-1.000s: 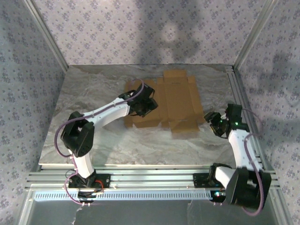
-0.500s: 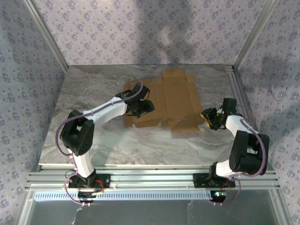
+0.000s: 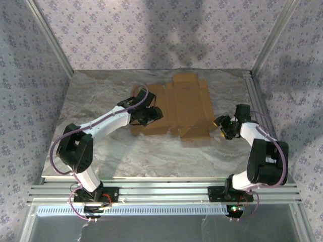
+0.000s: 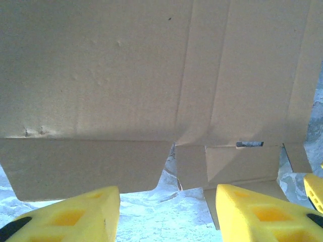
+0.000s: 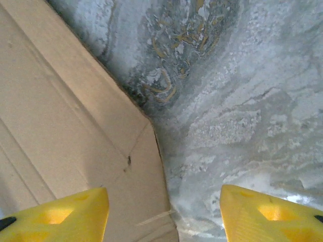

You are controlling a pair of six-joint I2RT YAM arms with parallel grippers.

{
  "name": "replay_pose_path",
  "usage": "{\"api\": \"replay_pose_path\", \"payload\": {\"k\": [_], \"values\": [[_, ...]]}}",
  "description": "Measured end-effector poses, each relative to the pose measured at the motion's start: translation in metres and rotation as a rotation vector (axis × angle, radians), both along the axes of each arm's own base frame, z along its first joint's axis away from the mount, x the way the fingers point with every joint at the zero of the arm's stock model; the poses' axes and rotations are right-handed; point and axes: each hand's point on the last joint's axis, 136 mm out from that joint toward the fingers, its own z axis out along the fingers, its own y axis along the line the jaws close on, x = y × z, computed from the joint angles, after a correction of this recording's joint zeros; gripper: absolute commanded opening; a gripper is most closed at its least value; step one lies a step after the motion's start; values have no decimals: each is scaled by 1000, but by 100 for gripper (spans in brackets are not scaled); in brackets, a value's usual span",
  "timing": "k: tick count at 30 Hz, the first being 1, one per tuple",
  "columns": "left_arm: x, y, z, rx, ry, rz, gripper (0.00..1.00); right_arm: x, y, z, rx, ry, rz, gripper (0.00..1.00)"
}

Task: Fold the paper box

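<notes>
Left gripper (image 3: pixel 151 113): yellow fingers (image 4: pixel 75 214) spread wide, nothing between them. It sits over the left part of the paper box (image 3: pixel 181 108); I cannot tell whether it touches the card. From its wrist camera the near flaps of the box lie just past the fingertips, with a strip of pale table in between. Creases run lengthwise through the panels. There is a small slot cut near one fold and a pair of little dents to the left.

Right gripper (image 3: pixel 222 126): also spread, its pads (image 5: pixel 55 214) far apart and gripping nothing. It is low and just beside the right edge of the box, close to the near right corner. From its wrist camera the cardboard edge runs down through the gap between the pads. Card and bare marble lie under the gap, and bare marble under the right pad.

The box is a flat brown cut-out, unfolded, lying on the table (image 3: pixel 91 101) in the middle-to-back area, slightly right of centre. One tab juts toward the back wall and a flap sticks out at the near right.

Surroundings: grey marbled tabletop; floral-patterned walls (image 3: pixel 151 30) on three sides; aluminium posts (image 3: pixel 48 35) in the corners; slotted rails (image 3: pixel 161 191) along the near edge where the arm bases bolt on. A purple cable (image 3: pixel 63 141) loops along the left arm. The left arm's forearm crosses over the box's left panel and hides part of it from above.
</notes>
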Motion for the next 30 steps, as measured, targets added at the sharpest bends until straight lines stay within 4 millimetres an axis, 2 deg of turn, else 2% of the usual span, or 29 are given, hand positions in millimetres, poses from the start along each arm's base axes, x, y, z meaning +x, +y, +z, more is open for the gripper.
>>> {"api": "replay_pose_path", "payload": {"k": [5, 11, 13, 15, 16, 18, 20, 22, 24, 26, 27, 29, 30], "values": [[-5, 5, -13, 6, 26, 1, 52, 4, 1, 3, 2, -24, 0, 57], [-10, 8, -17, 1, 31, -11, 55, 9, 16, -24, 42, 45, 28, 45], [-12, 10, -12, -12, 21, -13, 55, 11, 22, -27, 43, 56, 44, 30], [-14, 14, -4, -25, 7, -12, 56, 17, 27, -23, 27, 48, 67, 3], [-15, 16, 1, -35, -1, -10, 56, 23, 30, -18, 8, 37, 80, 0], [-15, 22, 9, -53, -17, -1, 57, 41, 34, 1, -52, -4, 115, 0], [-14, 29, 18, -69, -37, 8, 57, 68, 43, 33, -132, -84, 182, 0], [-12, 37, 28, -86, -61, 17, 58, 98, 62, 77, -232, -203, 289, 0], [-8, 47, 39, -97, -90, 31, 61, 119, 85, 124, -335, -333, 402, 0], [-2, 61, 53, -108, -125, 56, 64, 127, 113, 166, -455, -462, 531, 0], [0, 69, 59, -111, -141, 70, 66, 128, 125, 179, -502, -508, 580, 0], [6, 86, 71, -116, -167, 109, 69, 119, 153, 199, -612, -596, 710, 0], [10, 92, 77, -116, -172, 130, 70, 113, 164, 202, -643, -621, 762, 0]]}}
